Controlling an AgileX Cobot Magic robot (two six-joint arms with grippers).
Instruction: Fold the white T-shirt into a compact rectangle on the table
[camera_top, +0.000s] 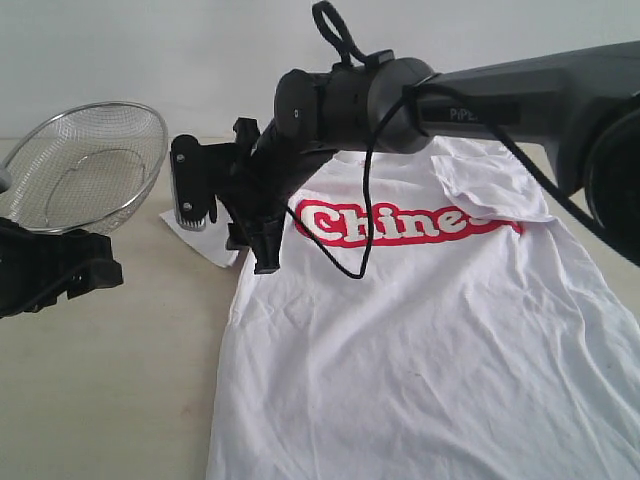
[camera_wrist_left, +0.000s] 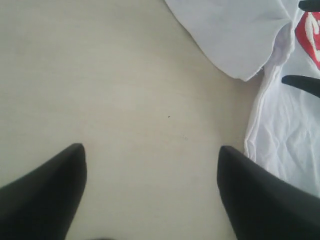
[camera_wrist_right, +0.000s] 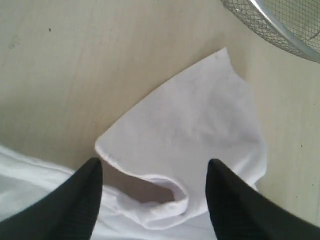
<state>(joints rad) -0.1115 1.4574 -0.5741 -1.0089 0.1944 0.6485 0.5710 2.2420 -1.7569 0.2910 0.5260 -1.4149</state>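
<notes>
The white T-shirt (camera_top: 420, 340) lies spread front-up on the table (camera_top: 110, 400), its red lettering (camera_top: 400, 222) showing. One sleeve (camera_top: 490, 185) is folded in over the chest. The other sleeve (camera_wrist_right: 200, 125) sticks out flat toward the mesh bowl. My right gripper (camera_top: 228, 215) reaches across and hangs open just above that sleeve; in the right wrist view the right gripper (camera_wrist_right: 153, 162) has the fold where the sleeve meets the shirt's body between its jaws, apart from it. At the shirt's left side my left gripper (camera_wrist_left: 150, 150) is open over bare table, holding nothing, and the shirt's edge (camera_wrist_left: 270, 150) lies beside one finger.
A steel mesh bowl (camera_top: 85, 165) stands at the back left, close to the spread sleeve, and its rim (camera_wrist_right: 280, 25) shows in the right wrist view. The right arm and its dangling cable (camera_top: 365, 200) cross above the shirt's chest.
</notes>
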